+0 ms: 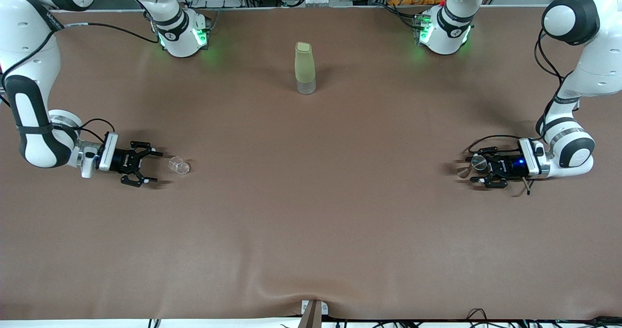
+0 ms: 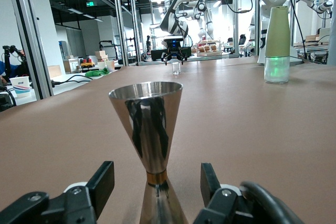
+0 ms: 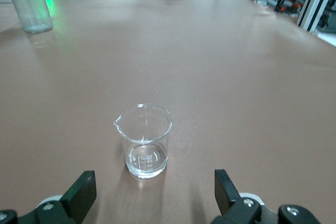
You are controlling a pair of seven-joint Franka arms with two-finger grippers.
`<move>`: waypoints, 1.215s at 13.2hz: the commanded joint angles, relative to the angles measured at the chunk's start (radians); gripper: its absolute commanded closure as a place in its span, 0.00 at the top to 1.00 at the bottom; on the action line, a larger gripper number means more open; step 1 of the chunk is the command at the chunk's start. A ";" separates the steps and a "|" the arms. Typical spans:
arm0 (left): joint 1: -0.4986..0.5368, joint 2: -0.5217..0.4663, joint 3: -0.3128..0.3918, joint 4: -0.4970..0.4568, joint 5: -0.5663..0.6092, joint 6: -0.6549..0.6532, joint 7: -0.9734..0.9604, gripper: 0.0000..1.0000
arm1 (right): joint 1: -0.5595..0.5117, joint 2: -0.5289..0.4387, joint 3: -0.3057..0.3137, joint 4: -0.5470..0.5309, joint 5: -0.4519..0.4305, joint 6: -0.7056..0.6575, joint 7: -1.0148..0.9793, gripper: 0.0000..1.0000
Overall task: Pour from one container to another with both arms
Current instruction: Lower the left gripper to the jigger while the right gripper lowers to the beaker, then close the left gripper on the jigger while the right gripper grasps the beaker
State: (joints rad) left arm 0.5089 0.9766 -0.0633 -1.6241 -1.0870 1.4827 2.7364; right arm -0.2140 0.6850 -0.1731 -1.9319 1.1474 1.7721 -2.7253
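The steel jigger, a double-cone measuring cup, stood upright on the brown table at the left arm's end, between the fingers of the left gripper. From the left wrist view the jaws flanked its narrow waist with a gap visible on either side, so the gripper was partly drawn in but not touching the metal. The polished surface looked hard and slick, and the piece seemed light and top-heavy on its small foot. A hold at the waist, where the two cones meet, would probably keep it from sliding up or down between the pads.

At the right arm's end, a small glass beaker stood on the table just ahead of the right gripper, whose fingers were spread wide and clear of it. The beaker looked thin-walled and brittle, with a pouring lip and thicker clear glass at the bottom. In my judgement it would call for a gentle squeeze low on the body, and it should stay level until it is over the jigger.

A tall bottle with a pale green sleeve and clear base stood in the middle of the table, farther from the front camera than both vessels and well apart from them.
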 commanded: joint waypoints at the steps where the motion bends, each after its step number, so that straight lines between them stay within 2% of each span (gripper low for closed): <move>1: -0.012 0.013 0.008 0.003 -0.019 -0.015 0.097 0.74 | -0.007 0.059 -0.003 0.013 0.064 -0.043 -0.108 1.00; 3: -0.015 0.017 0.008 0.001 -0.017 -0.015 0.097 0.72 | -0.005 0.076 -0.003 0.013 0.089 -0.048 -0.140 1.00; 6: -0.015 0.017 0.008 0.001 -0.016 -0.015 0.097 0.59 | 0.002 0.105 0.000 0.013 0.133 -0.049 -0.180 1.00; 9: -0.013 0.017 0.008 0.000 -0.011 -0.015 0.088 0.52 | 0.018 0.131 0.012 0.014 0.176 -0.048 -0.191 1.00; 12: -0.010 0.014 0.008 -0.002 -0.011 -0.021 0.077 0.51 | 0.042 0.162 0.036 0.014 0.239 -0.049 -0.229 1.00; 14: -0.004 0.014 0.008 0.000 -0.011 -0.021 0.077 0.44 | 0.045 0.165 0.059 0.014 0.244 -0.049 -0.232 1.00; 16: -0.003 0.016 0.010 0.003 -0.011 -0.021 0.077 0.42 | 0.045 0.165 0.072 0.014 0.245 -0.049 -0.232 1.00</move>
State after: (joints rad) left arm 0.5025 0.9849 -0.0611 -1.6243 -1.0870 1.4819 2.7358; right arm -0.1684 0.8237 -0.1133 -1.9198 1.3531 1.7313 -2.7764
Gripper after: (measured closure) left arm 0.568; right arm 0.000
